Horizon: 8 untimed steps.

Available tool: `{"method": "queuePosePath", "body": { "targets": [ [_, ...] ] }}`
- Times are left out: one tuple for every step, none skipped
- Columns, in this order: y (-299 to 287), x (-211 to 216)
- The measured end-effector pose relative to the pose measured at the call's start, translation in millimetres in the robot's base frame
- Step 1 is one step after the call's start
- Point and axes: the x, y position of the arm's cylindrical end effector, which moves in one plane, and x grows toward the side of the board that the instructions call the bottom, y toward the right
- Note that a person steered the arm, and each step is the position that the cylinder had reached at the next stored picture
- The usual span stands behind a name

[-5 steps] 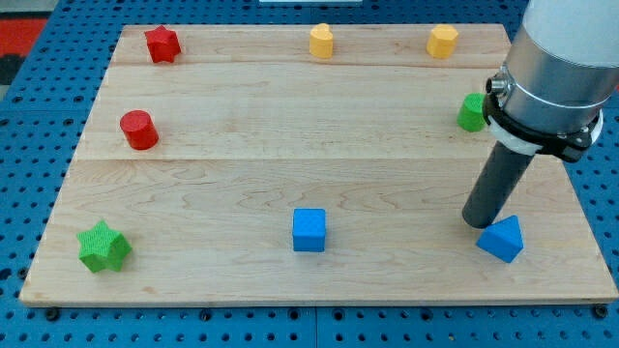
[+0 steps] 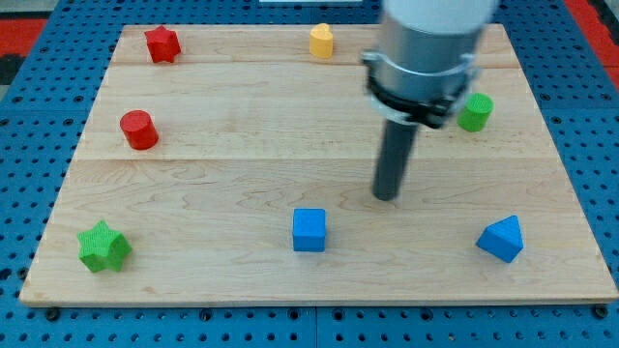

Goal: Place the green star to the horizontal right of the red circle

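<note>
Board: a pale wooden board (image 2: 319, 145) lay on a blue pegged surface.
Tip: my tip (image 2: 386, 197) stood on bare wood right of the board's centre, touching no block; the rod is plain, with no fingers to part or close, and it held nothing.
Task block: the green star-shaped block (image 2: 103, 246) sat at the board's bottom-left corner, well apart from the tip.
Reference block: the red cylindrical circle block (image 2: 139, 130) sat near the left edge, above the star and slightly to its right.
Governing relation: the star lay far to the left of the tip and lower on the board. The goal spot, level with the red circle and on its right, appeared unoccupied.
Judged requirement: the tip would likely have to pass to the star's lower-left side so as to push it up and rightward.
Nearest obstacle: the blue cube (image 2: 309, 230) lay near the bottom edge, between tip and star.
Other blocks: a red star block (image 2: 162, 43), a yellow block (image 2: 321, 41), a green cylindrical block (image 2: 475, 112), and a blue triangular block (image 2: 501, 239) stood clear of that route.
</note>
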Motion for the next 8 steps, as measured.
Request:
{"method": "queuePosePath", "body": {
  "targets": [
    [-59,-9],
    [-124,-9],
    [-191,-5],
    [-268,4],
    [-310,29],
    [-321,62],
    [-321,76],
    [-321,87]
  ]
}}
